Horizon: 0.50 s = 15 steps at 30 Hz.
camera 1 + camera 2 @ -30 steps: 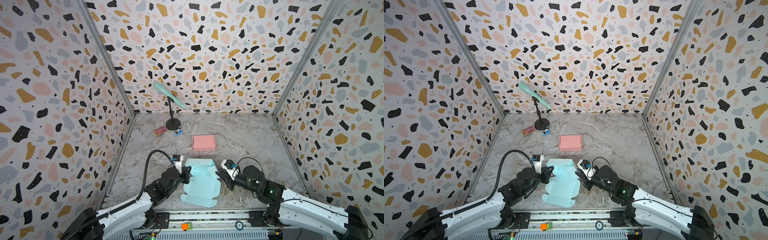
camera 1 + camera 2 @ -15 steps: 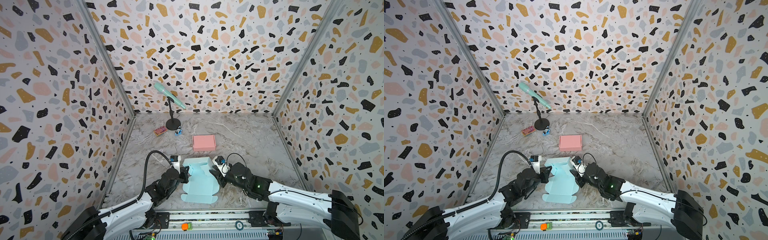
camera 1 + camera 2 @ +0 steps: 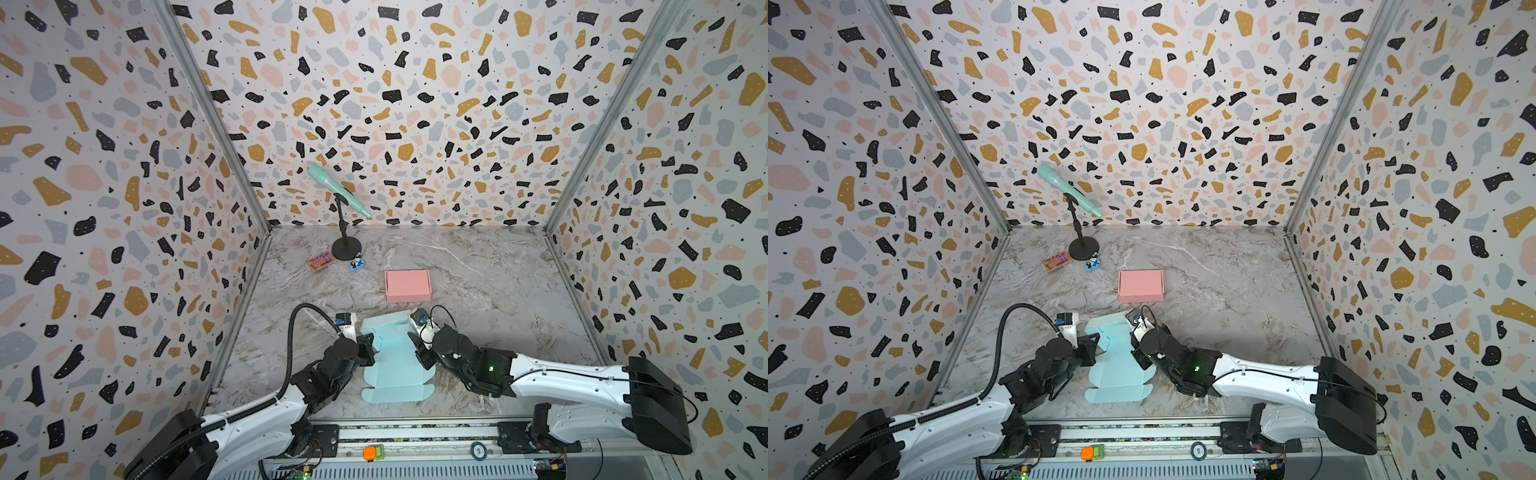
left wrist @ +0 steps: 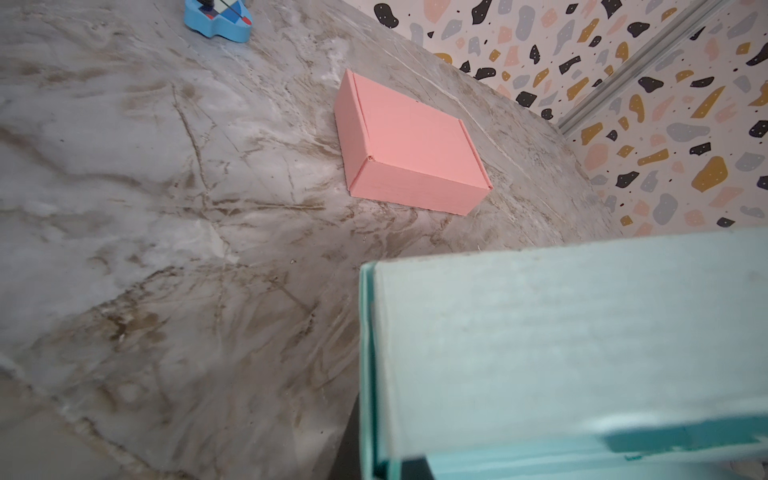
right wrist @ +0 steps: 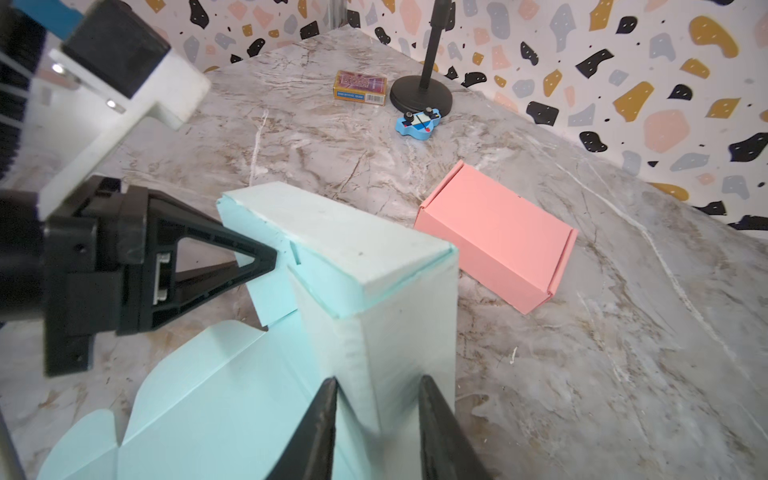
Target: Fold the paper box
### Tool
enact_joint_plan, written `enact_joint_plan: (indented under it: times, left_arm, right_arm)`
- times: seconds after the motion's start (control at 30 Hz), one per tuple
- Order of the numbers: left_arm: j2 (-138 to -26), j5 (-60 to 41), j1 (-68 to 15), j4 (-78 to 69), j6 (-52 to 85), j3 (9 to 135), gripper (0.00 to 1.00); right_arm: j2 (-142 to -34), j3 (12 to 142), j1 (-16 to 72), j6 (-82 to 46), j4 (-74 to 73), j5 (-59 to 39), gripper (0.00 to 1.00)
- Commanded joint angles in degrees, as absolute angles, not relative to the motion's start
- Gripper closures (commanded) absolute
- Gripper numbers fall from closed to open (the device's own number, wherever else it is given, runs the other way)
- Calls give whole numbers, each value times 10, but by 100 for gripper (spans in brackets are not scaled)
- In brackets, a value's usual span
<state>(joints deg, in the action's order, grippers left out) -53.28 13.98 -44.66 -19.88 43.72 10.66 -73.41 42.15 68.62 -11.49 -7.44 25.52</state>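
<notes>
marble worktop (image 3: pixel 478 270) inside speckled walls carried the teal box (image 3: pixel 395 370), half built, near the middle of the front edge, between the two arms. the left pincer (image 5: pixel 266 259) was closed, pinching the box's left flap at its tips. the right pincer (image 5: pixel 378 382) had its jaws apart, astride the raised right wall, and did not look clamped on it.

risks, as judged from this: with nothing clamping that wall, the creased card could spring outward and undo the fold, since no tab looked locked. the left pinch sat on a thin edge, so a pull could crease or tear the flap. it could also drag the light box across the smooth marble.

the box's long axis ran from the front edge toward the back edge. its raised end pointed at the back, toward the pink box (image 3: pixel 407 284). its flat lid panel lay toward the front edge.
</notes>
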Motion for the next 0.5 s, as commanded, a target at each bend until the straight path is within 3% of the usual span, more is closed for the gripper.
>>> enact_joint_plan:
  times: [0.0, 0.47]
  left_arm:
    - [-531, 124, -451, -259, 443, 109, 91]
    - [-552, 132, -451, -299, 470, 98, 91]
  right_arm:
    - [-764, 469, 703, -124, -43, 321, 66]
    - [-884, 566, 729, -104, 18, 440, 68]
